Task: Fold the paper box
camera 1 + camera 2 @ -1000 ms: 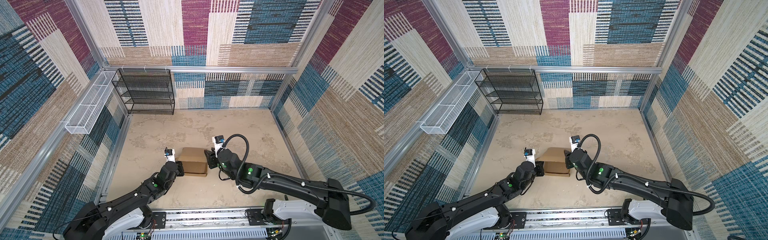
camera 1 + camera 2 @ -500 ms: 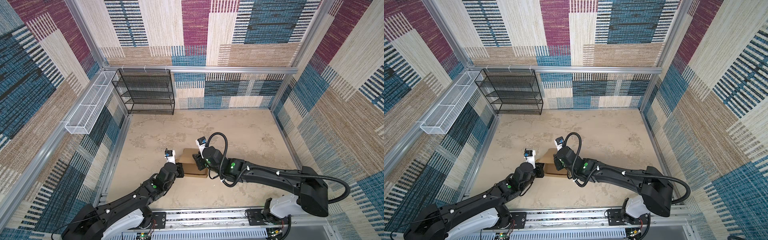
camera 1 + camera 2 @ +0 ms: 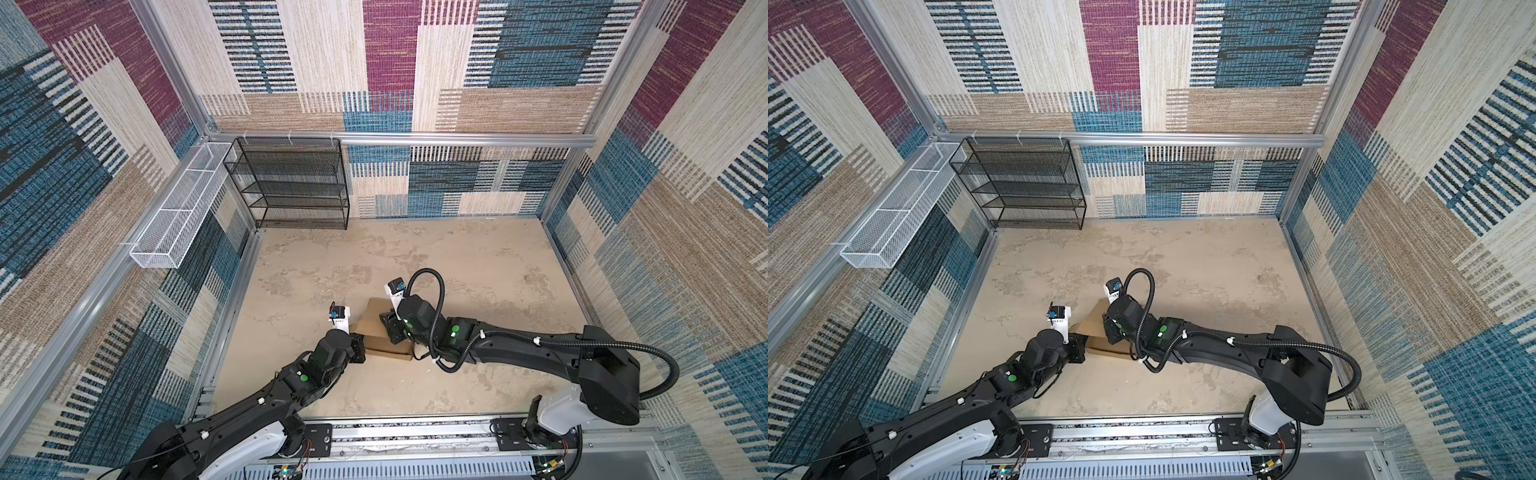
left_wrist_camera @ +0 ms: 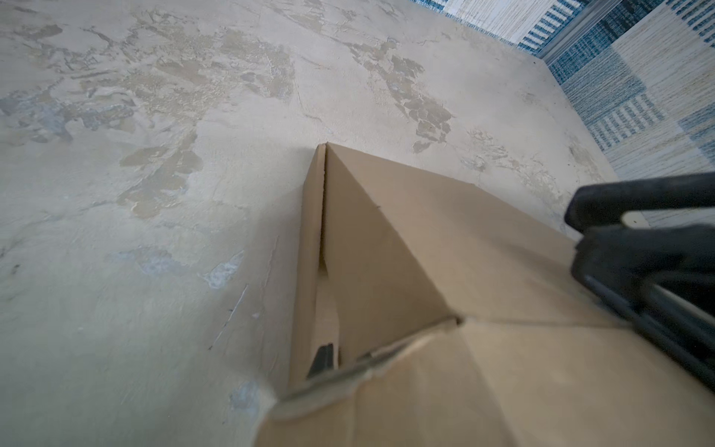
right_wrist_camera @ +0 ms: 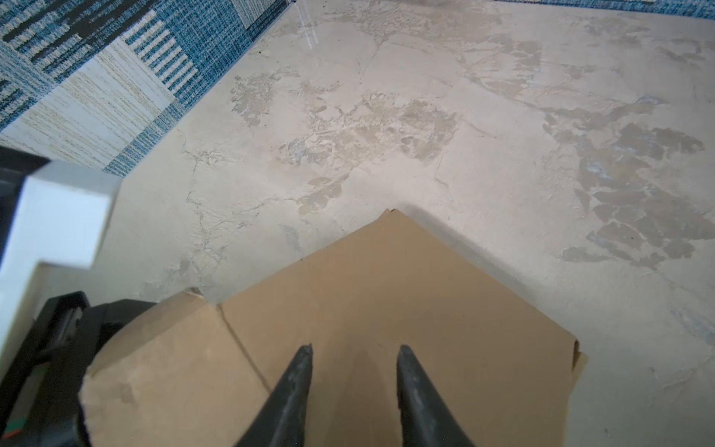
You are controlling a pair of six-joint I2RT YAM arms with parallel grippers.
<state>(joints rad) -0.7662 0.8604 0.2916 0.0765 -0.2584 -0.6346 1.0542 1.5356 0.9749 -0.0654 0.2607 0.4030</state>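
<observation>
Paper box (image 3: pixel 375 321): brown cardboard, sitting on the mottled beige surface (image 3: pixel 478 266) near the front edge, about midway across. Both arms close in on it, one at each side.

Box form: walls are up and the top panel is down but not flat. In the left wrist view the panel (image 4: pixel 425 247) slopes, with a narrow gap between it and the upright side wall. The near corner there looks crumpled and blurred.

Left claw (image 3: pixel 360 341): at the box's left front corner, touching the cardboard in both top views (image 3: pixel 1080 345). Its own camera shows cardboard and bare surface, with a dark sliver in the gap by the side wall. I cannot tell whether the jaws are parted or clamped.

Right claw (image 3: pixel 390 329): reaches over the box from the right and sits on top of the panel. In its wrist view, the claw (image 5: pixel 354 350) has its two dark fingers (image 5: pixel 303 360) a moderate way apart, tips on or just above the panel, nothing between them. A side flap lies beside them, joined to the panel along a crease.

Back left: black mesh rack (image 3: pixel 291 183) against the rear wall, white wire basket (image 3: pixel 178 216) hung on the left wall. Both are well apart from the box.
</observation>
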